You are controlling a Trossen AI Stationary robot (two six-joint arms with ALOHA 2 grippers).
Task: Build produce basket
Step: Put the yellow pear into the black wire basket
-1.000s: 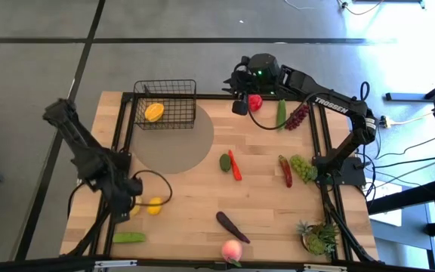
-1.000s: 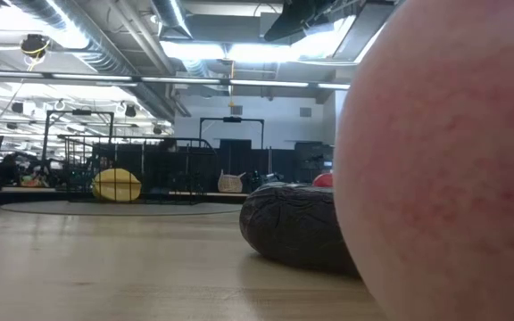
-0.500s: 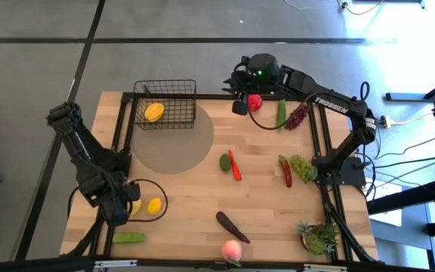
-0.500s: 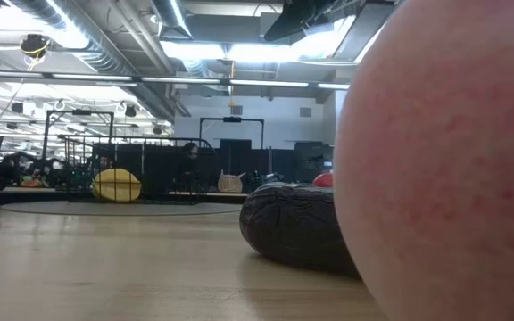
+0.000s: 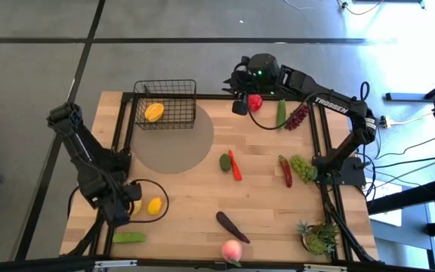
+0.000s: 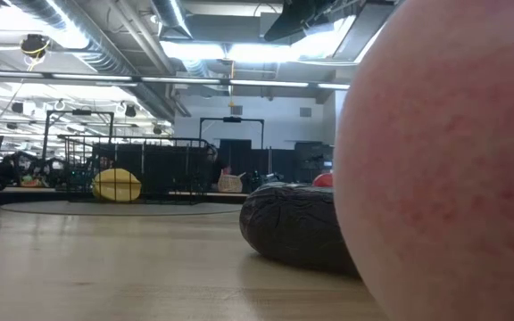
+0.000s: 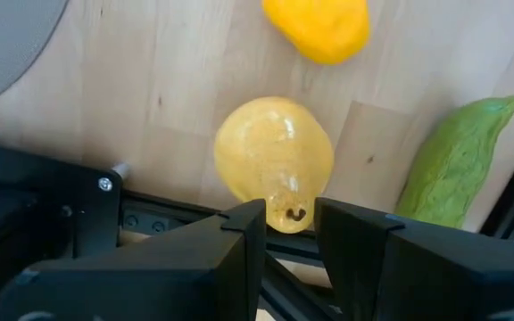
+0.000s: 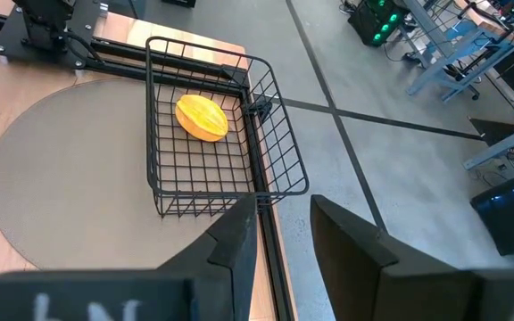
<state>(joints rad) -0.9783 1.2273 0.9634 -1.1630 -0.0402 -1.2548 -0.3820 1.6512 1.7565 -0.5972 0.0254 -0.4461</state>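
Only the orange mango [image 5: 154, 112] lies in the wire basket [image 5: 165, 104], while the left gripper [image 7: 288, 234], jaws slightly apart, hovers with a yellow pear [image 7: 273, 160] just ahead of them, and the right gripper [image 8: 282, 234], also narrowly parted and empty, waits by the red apple [image 5: 255, 103].

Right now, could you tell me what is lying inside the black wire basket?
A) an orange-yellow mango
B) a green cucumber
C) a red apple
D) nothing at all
A: the high view shows a single orange-yellow mango inside the basket, and the right wrist view shows the same fruit behind the wires.
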